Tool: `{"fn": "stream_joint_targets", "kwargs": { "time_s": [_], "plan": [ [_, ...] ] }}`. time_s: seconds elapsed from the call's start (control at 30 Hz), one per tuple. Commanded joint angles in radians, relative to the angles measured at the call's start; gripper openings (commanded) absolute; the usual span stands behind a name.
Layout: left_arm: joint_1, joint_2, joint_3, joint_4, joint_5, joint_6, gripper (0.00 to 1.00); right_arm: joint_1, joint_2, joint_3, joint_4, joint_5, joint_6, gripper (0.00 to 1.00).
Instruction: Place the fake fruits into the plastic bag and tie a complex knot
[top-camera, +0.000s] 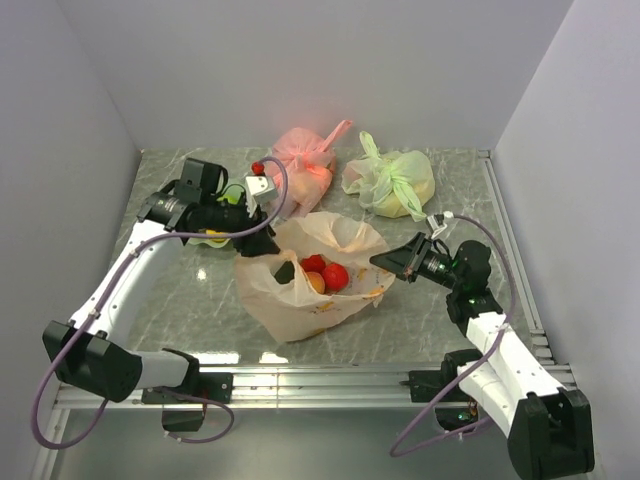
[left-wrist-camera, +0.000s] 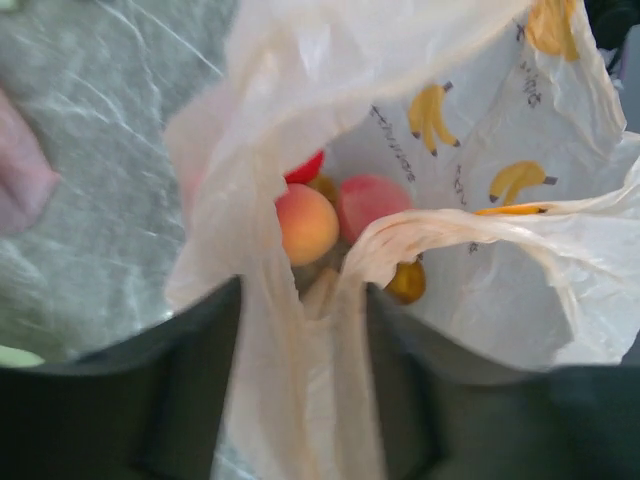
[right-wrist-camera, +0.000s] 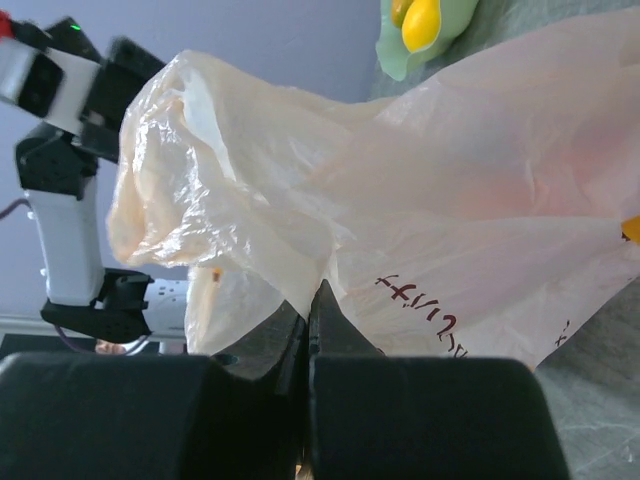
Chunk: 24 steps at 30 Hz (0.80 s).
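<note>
plastic bag (top-camera: 300, 300) lies mid-table on the marbled table (top-camera: 180, 300), mouth open, handles not tied. inside are the fake fruits (top-camera: 335, 277): 2 red, 1 orange-peach, plus smth dark green at the left. left wrist cam shows a peach one (left-wrist-camera: 305, 222) and a pinkish one (left-wrist-camera: 370, 205) side by side, touching. banana prints on the bag's inner wall.

left gripper (top-camera: 262, 240) is at the bag's left rim, jaws partly apart. a strip of the bag's film runs btw its fingers (left-wrist-camera: 190, 400) and looks loose, not clamped. right gripper (top-camera: 385, 262) is at the right rim, jaws fully closed, pinching a fold of the bag's film.

behind the bag are a pink tied bag (top-camera: 305, 160) and a light green tied bag (top-camera: 390, 180), side by side, both apart from the peach bag. small red thing (top-camera: 258, 168) just left of the pink one. pale green dish (right-wrist-camera: 390, 55) w/ a yellow fruit (right-wrist-camera: 420, 22) in it sits near the left arm.
</note>
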Motion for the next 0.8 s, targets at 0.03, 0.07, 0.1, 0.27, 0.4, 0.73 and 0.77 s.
{"fn": "stream_joint_targets", "kwargs": {
  "time_s": [0.03, 0.07, 0.1, 0.27, 0.4, 0.73, 0.77],
  "plan": [
    [-0.012, -0.047, 0.165, 0.116, -0.035, -0.053, 0.65, 0.041, -0.049, -0.007, -0.050, 0.071, -0.091, 0.00],
    [-0.024, -0.044, 0.188, 0.136, -0.060, -0.057, 0.66, 0.052, -0.052, -0.001, -0.079, 0.083, -0.105, 0.00],
    [-0.067, -0.034, 0.244, 0.126, -0.083, -0.042, 0.67, 0.064, -0.062, 0.013, -0.087, 0.098, -0.120, 0.00],
    [-0.254, 0.025, 0.375, 0.014, -0.281, 0.126, 0.68, 0.095, -0.077, 0.069, -0.165, 0.178, -0.160, 0.00],
    [-0.352, 0.070, 0.445, -0.069, -0.347, 0.247, 0.68, 0.109, -0.092, 0.108, -0.219, 0.223, -0.195, 0.00],
    [-0.570, 0.110, 0.361, -0.006, -0.534, 0.385, 0.68, 0.149, -0.140, 0.171, -0.395, 0.321, -0.250, 0.00],
    [-0.575, 0.116, 0.358, -0.012, -0.534, 0.394, 0.67, 0.153, -0.161, 0.188, -0.423, 0.330, -0.269, 0.00]
  ]
}}
